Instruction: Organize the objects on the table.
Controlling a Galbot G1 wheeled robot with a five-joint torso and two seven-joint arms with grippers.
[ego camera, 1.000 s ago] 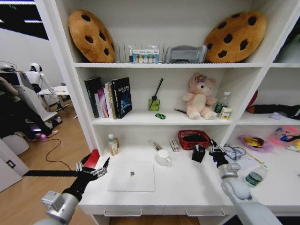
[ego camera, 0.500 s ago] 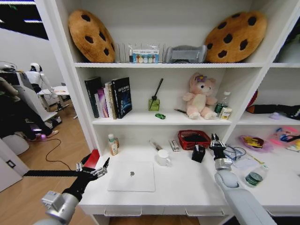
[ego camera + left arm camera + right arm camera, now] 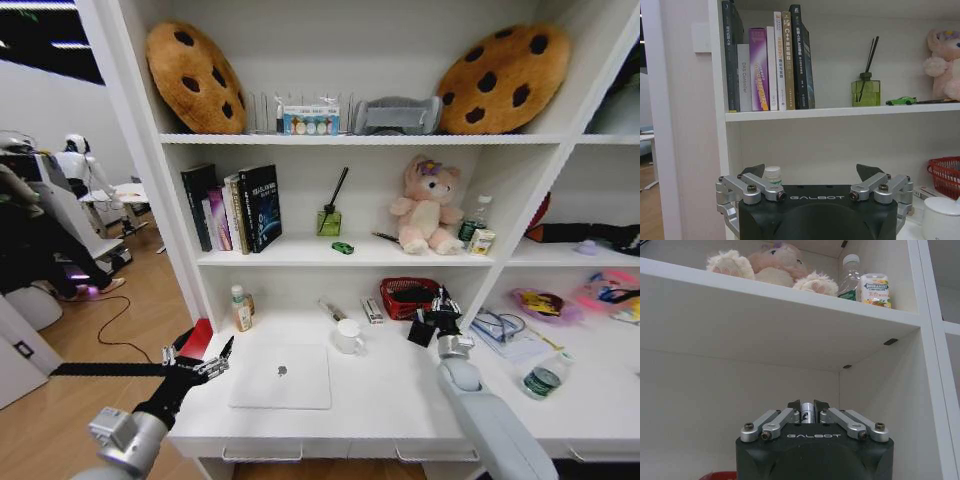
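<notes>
Laptop (image 3: pixel 281 376) lies flat on the table (image 3: pixel 390 400), its left edge near the left gripper (image 3: pixel 196 362), which hovers at the table's left end with fingers spread apart. Right gripper (image 3: pixel 440 304) is raised beside the red basket (image 3: pixel 412 297), clamped on a small silver item (image 3: pixel 806 416) I cannot identify.
</notes>
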